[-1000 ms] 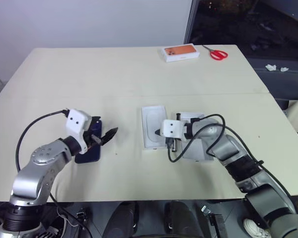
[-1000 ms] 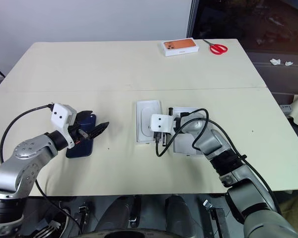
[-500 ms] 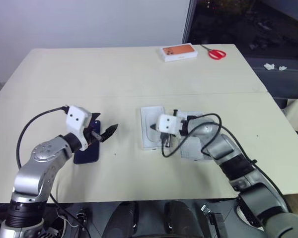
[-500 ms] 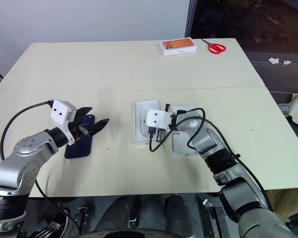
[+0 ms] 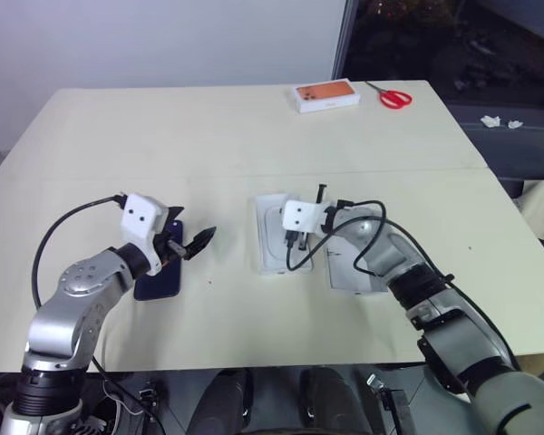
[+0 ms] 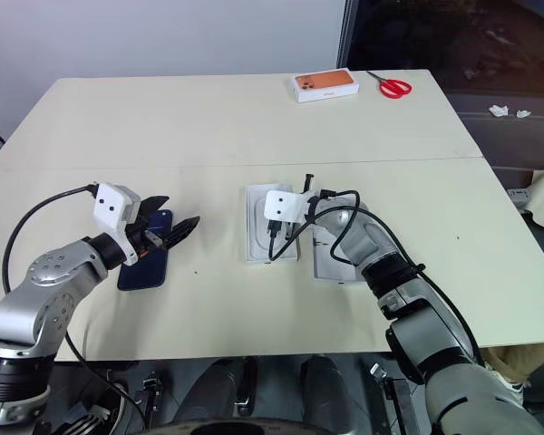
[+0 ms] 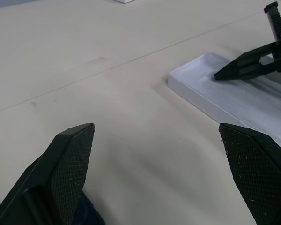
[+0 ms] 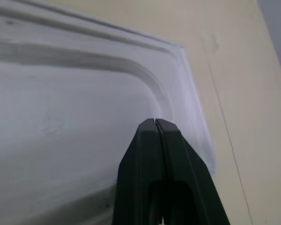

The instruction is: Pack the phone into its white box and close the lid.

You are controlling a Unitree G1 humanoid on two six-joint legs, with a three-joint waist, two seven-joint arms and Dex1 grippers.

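The dark navy phone lies flat on the table at the left. My left gripper hovers just above its far end, open and empty, its fingers spread wide. A white insert with a rounded recess lies at the centre. My right gripper is shut with nothing in it, its tip low over the insert's recess. Right of the insert lies a shallow white tray, partly under my right arm. Whether it is the white box or the lid I cannot tell.
A box with an orange phone picture and red scissors sit at the table's far right edge. A seam crosses the table beyond both arms. A black cable loops off my right wrist over the tray.
My right gripper, still shut, has moved away from me and slightly left, from the insert's near edge to over its recess, and its wrist has rolled. The left arm has stayed still.
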